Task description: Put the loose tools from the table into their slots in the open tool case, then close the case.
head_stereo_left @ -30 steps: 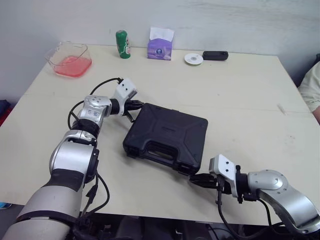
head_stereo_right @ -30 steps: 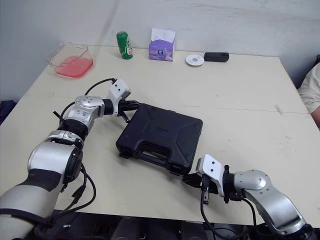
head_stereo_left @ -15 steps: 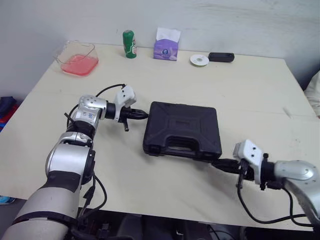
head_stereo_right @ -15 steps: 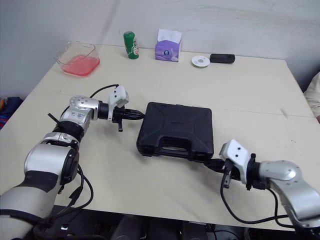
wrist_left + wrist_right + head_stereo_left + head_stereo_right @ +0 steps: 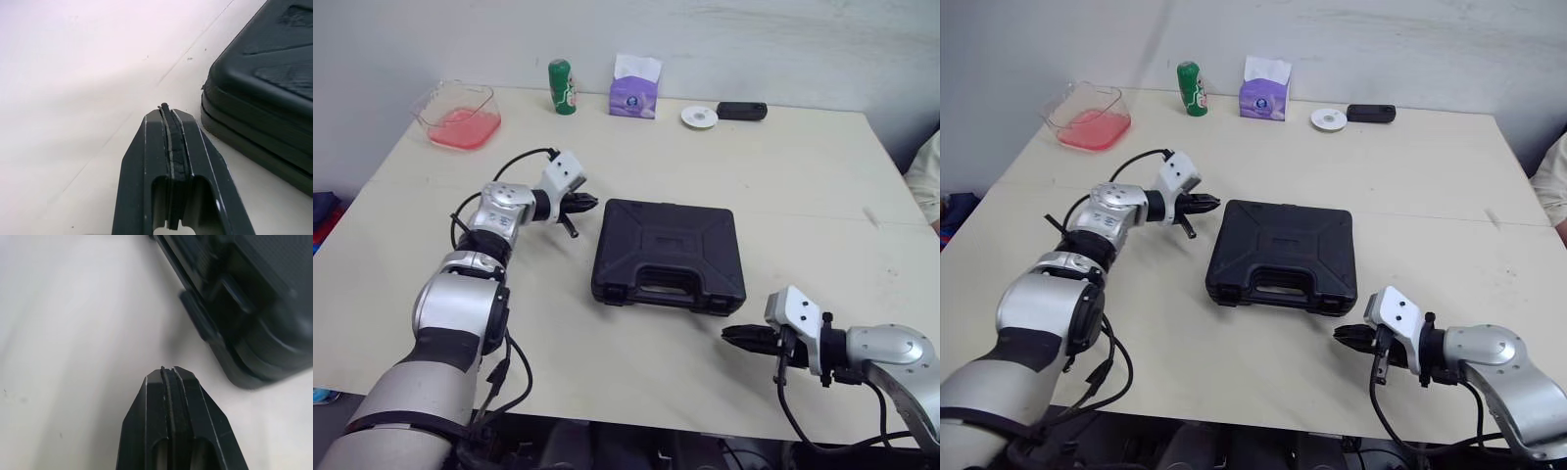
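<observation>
The tool case [image 5: 668, 253] lies shut mid-way across the table [image 5: 803, 176], long axis along the near edge, handle [image 5: 658, 284] facing that edge. We judge it rigid and fairly heavy, best gripped by the handle. Our left gripper [image 5: 583, 203] is clenched and empty beside its far-left corner; our right gripper [image 5: 736, 334], likewise clenched, sits off its near-right corner.

No legible text or labels.

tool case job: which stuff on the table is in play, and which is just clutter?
In play: black tool case, lid shut; left pincer, shut, just off its far left corner; right pincer, shut, off its near right corner.

Clutter: clear tub with pink contents, green can, purple tissue box, white disc, black gadget, all along the far edge.
</observation>
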`<state>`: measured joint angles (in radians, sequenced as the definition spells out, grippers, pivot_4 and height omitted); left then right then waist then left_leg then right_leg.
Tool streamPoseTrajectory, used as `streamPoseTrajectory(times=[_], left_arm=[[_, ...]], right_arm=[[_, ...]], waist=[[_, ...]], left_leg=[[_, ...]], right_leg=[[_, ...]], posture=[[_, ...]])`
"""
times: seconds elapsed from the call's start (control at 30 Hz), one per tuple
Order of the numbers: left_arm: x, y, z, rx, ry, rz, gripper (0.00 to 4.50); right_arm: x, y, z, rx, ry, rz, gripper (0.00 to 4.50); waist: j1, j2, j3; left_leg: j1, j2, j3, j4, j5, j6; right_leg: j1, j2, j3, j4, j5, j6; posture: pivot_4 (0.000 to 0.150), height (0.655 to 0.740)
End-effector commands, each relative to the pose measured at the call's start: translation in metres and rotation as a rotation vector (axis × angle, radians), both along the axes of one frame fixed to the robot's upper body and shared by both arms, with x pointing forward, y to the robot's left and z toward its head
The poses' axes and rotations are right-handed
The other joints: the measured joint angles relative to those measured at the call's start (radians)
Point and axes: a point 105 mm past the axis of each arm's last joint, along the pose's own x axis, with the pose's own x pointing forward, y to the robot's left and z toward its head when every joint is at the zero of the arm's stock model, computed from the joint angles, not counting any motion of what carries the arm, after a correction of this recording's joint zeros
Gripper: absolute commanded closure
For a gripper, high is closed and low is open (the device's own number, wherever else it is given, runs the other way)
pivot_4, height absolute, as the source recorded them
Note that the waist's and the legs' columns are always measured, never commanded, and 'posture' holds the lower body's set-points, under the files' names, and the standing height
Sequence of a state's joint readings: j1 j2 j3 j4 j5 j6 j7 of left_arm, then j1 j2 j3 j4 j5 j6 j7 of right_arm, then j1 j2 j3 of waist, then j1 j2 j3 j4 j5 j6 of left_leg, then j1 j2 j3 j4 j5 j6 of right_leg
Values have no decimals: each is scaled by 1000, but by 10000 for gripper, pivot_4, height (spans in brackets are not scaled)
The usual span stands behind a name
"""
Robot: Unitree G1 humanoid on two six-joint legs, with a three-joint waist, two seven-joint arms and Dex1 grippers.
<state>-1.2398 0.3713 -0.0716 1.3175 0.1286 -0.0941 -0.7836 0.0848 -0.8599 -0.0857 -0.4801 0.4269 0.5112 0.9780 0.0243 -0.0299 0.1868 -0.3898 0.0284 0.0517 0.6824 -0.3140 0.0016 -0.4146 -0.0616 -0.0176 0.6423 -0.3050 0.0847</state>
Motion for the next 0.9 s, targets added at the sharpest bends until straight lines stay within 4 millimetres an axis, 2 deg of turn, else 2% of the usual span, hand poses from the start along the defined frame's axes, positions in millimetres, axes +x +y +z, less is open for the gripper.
streamPoseTrajectory(times=[0.03,0.17,0.27,0.47,0.6,0.67,0.8,0.9], left_arm=[[6,-10,11,17,-49,17,45000],[6,-18,12,17,-65,9,45000],[1,-26,15,-10,-56,-62,45000],[-23,-40,15,-81,18,-312,45000],[-31,-40,11,-83,47,-380,45000],[-31,-38,11,-76,43,-379,45000],[-16,-23,16,-45,-2,-229,45000],[-8,-27,19,-67,-29,-157,45000]], right_arm=[[2,9,10,21,-53,12,44058],[6,11,12,22,-80,-8,44058],[9,6,11,6,-94,-36,44058],[18,-25,22,-22,-128,-147,44058],[18,-42,23,-50,-121,-185,44058],[15,-49,22,-64,-106,-190,44058],[12,-64,13,-128,-49,-212,44058],[17,-80,2,-202,-35,-276,44058]], waist=[[0,0,0],[-1,0,0],[0,0,0],[8,0,0],[8,0,0],[5,0,0],[-2,0,0],[-3,0,0]], left_leg=[[0,0,0,0,0,0],[0,0,1,0,0,0],[0,0,1,0,0,0],[-1,-2,4,0,3,-5],[-1,-3,9,1,2,-2],[-1,-3,10,1,2,-2],[0,-1,10,0,2,-2],[2,0,8,0,0,3]], right_leg=[[0,0,0,0,0,0],[0,0,0,0,0,0],[0,1,0,0,0,0],[0,0,-2,0,0,0],[0,-1,-1,-1,1,2],[0,-1,-1,-1,1,2],[0,0,0,-1,1,2],[-1,0,3,0,1,2]], posture=[[1500,7244],[1500,7244],[1500,7244],[1500,7244],[1500,7244],[1500,7244],[1500,7244],[1500,7244]])
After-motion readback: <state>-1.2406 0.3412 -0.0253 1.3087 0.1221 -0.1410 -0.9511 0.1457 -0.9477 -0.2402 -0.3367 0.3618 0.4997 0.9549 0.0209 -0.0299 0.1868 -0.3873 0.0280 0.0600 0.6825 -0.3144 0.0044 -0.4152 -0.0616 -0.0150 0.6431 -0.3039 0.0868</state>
